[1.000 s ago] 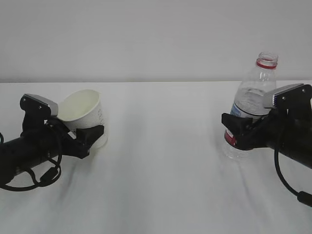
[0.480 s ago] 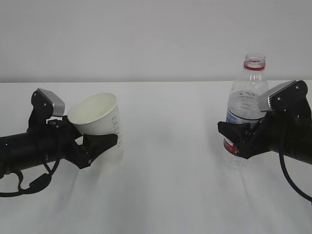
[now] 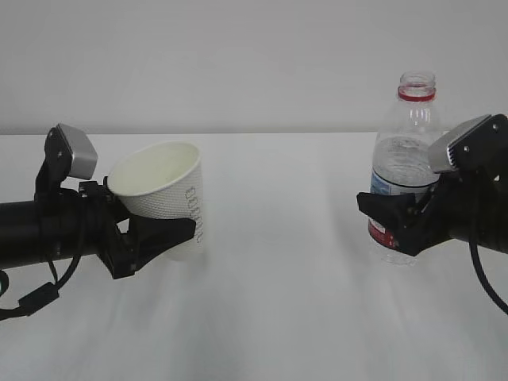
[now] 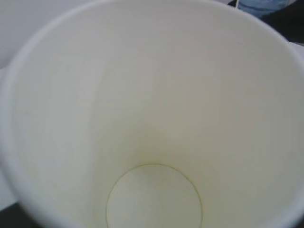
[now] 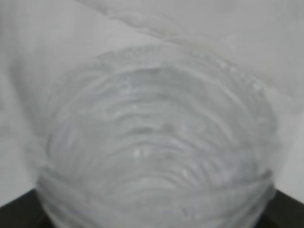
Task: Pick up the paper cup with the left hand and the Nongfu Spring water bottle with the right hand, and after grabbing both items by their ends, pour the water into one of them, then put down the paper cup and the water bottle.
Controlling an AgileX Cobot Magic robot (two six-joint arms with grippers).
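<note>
The white paper cup (image 3: 163, 190) is tilted, its mouth turned up and to the left, and my left gripper (image 3: 171, 232) is shut on its lower part. In the left wrist view the cup's cream inside (image 4: 152, 118) fills the frame, holds no water, and hides the fingers. The clear Nongfu Spring water bottle (image 3: 403, 159), uncapped with a red neck ring, is upright at the right. My right gripper (image 3: 390, 218) is shut on it at the label. The ribbed bottle wall (image 5: 156, 142) fills the right wrist view, blurred. Water shows only faintly inside the bottle.
A white table (image 3: 278, 302) stretches between the two arms, with a plain pale wall (image 3: 238, 63) behind it. A corner of the bottle (image 4: 263, 4) shows at the top right of the left wrist view.
The left arm has carried the cup to the right, towards the middle. The right arm has lifted the bottle slightly. Both grips are unchanged.
</note>
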